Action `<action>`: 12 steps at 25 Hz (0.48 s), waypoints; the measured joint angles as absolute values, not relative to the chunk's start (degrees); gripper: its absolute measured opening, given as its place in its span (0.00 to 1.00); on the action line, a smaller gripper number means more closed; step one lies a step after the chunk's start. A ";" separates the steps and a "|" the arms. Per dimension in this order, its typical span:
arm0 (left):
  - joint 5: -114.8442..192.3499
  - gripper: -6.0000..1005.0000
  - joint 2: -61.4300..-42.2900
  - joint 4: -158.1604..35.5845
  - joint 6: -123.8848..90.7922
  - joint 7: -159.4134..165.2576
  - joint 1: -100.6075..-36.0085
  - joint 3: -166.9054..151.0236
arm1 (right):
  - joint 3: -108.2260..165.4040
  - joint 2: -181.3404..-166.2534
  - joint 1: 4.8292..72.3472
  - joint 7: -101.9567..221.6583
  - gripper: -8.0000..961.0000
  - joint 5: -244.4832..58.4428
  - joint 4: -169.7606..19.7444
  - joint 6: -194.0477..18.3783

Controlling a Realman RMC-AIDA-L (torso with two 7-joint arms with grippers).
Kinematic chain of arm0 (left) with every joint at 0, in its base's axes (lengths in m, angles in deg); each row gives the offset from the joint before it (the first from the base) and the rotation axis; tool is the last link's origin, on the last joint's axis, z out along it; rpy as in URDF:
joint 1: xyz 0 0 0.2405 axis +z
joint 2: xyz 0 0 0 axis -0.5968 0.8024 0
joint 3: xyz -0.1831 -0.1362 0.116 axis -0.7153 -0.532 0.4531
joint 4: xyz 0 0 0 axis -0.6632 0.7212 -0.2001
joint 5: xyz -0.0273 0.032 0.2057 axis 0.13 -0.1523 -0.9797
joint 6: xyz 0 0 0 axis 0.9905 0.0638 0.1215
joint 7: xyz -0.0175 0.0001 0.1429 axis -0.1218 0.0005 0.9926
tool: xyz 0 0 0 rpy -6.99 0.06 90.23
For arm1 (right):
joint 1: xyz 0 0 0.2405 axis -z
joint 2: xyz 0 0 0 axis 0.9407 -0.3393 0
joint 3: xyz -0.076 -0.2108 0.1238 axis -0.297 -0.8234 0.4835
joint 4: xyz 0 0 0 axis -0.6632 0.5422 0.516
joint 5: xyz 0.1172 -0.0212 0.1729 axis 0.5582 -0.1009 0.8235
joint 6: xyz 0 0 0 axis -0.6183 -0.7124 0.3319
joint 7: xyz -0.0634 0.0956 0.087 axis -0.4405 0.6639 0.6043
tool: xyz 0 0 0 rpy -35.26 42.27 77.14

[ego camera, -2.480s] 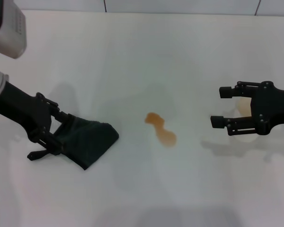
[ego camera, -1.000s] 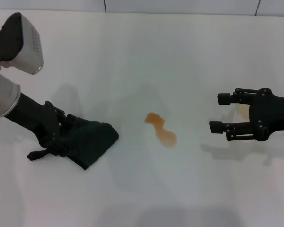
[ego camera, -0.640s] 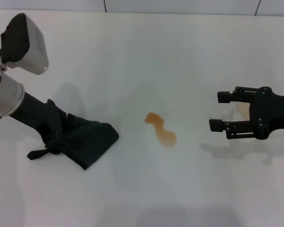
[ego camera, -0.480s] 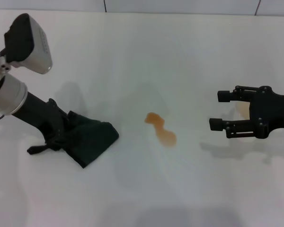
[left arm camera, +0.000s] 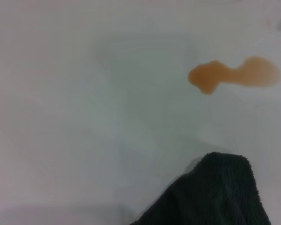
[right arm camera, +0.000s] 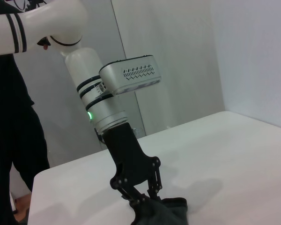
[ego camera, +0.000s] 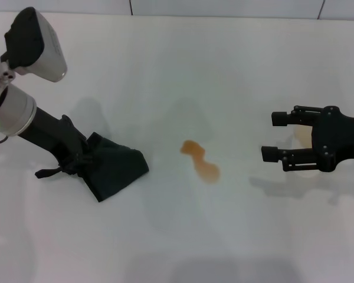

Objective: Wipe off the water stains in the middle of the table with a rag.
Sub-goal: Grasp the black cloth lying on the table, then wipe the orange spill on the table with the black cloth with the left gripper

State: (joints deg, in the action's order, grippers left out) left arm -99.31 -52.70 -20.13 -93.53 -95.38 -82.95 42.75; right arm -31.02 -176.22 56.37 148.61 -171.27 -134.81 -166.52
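Observation:
The water stains are a small orange-brown two-lobed puddle in the middle of the white table. The dark green-black rag lies on the table to their left, apart from them. My left gripper is shut on the rag's left edge and presses it down at the table. The left wrist view shows the rag's corner with the stains beyond it. The right wrist view shows the left gripper pinching the rag. My right gripper is open and hovers at the right.
A pale cup shows partly behind the right gripper's fingers. The table's far edge meets a wall. A person in dark clothes stands beyond the table's left side in the right wrist view.
My left arm has tilted more upright and pulled the rag slightly, bunching its left edge. The right gripper has barely moved. The stains are unchanged.

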 joint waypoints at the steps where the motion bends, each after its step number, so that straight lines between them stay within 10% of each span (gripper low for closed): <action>1: -99.30 0.22 -52.77 -20.02 -93.47 -95.26 -82.96 42.75 | -31.00 -176.21 56.39 148.61 0.86 -171.16 -134.81 -166.61; 12: -94.47 0.18 -53.12 -19.00 -91.41 -92.65 -82.86 42.83 | -30.94 -176.13 56.53 148.61 0.86 -170.69 -134.81 -166.79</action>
State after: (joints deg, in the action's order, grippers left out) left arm -94.47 -53.12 -19.00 -91.41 -92.65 -82.86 42.83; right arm -30.94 -176.13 56.53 148.61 -170.69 -134.81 -166.79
